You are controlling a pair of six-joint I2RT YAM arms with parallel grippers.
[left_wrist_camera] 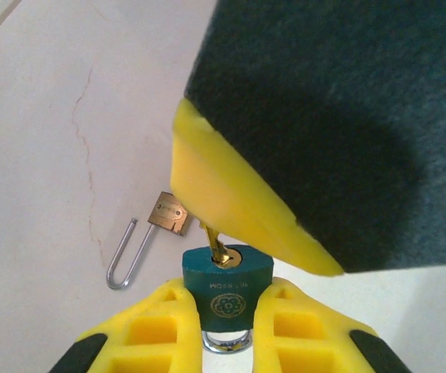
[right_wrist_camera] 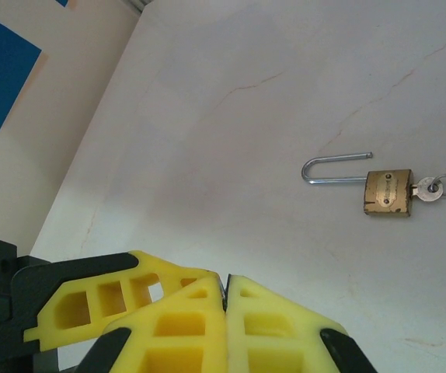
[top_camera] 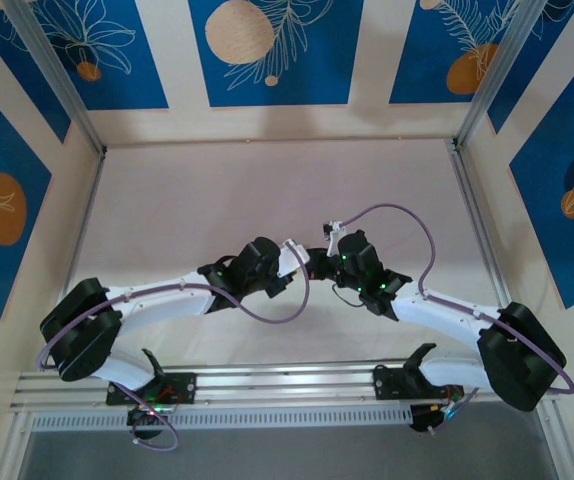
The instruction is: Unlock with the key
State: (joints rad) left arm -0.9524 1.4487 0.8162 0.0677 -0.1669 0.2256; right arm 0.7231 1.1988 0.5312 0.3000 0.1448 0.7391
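Observation:
My left gripper (left_wrist_camera: 227, 289) is shut on a teal padlock (left_wrist_camera: 226, 272), its brass keyway facing away from the wrist and its silver shackle between the fingers. The key (left_wrist_camera: 217, 250) sticks slanted into that keyway. Its head is hidden under a yellow finger (left_wrist_camera: 238, 210) of my right gripper. In the right wrist view my right gripper (right_wrist_camera: 225, 281) is shut, with a thin dark sliver of the key (right_wrist_camera: 224, 286) pinched between its tips. In the top view the left gripper (top_camera: 302, 265) and the right gripper (top_camera: 323, 258) meet above the middle of the table.
A small brass padlock (right_wrist_camera: 387, 192) lies on the pale table with its shackle (left_wrist_camera: 126, 260) swung open and a small ringed key (right_wrist_camera: 433, 188) in its base. It sits just beyond the held padlock. The table's side wall (right_wrist_camera: 21, 116) rises at the left.

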